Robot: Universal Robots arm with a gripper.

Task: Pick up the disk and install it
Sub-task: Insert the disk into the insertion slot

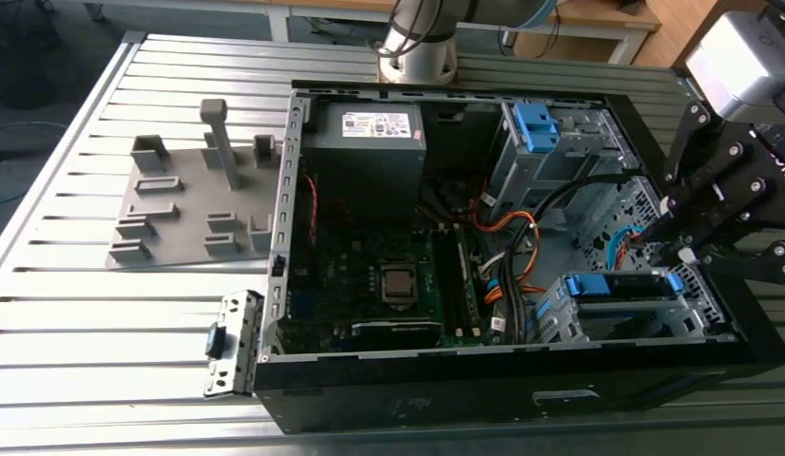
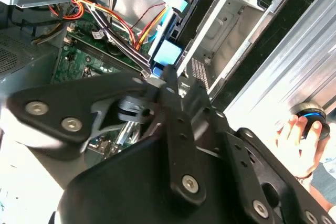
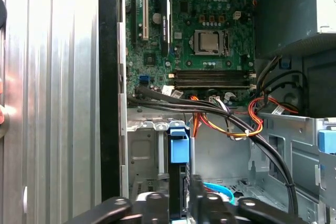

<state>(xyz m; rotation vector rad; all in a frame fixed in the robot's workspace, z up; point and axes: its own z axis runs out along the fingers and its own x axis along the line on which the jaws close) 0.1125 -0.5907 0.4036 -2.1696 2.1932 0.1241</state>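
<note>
the gripper (image 1: 681,249) hangs inside the open computer case (image 1: 406,399), over the drive bay (image 1: 697,318) at the case's corner on the exterior view's right. in the first wrist view the fingers (image 3: 202,195) are closing on the disk (image 3: 179,171), which stands on edge between them with its blue rail end pointing away from the fingers toward the green board (image 3: 189,30). in the second wrist view the same blue end (image 2: 167,53) sits just past the fingers (image 2: 176,85), beside the silver metal wall of the bay (image 2: 231,35). in the exterior view the disk (image 1: 608,285) shows as a dark slab with blue ends, lying along the top of the bay just beside the fingers. a bundle of black, orange and red cables (image 3: 231,121) runs just beyond the disk. a grey box with a white sticker (image 1: 365,142) is well apart from the fingers, at the far side of the case. on the slatted metal worktop (image 1: 101,342) a grey holder (image 1: 196,204) stands outside the case, far from the fingers. a person's hand (image 2: 299,148) rests on a blue-ringed knob (image 2: 311,116) on the worktop.
</note>
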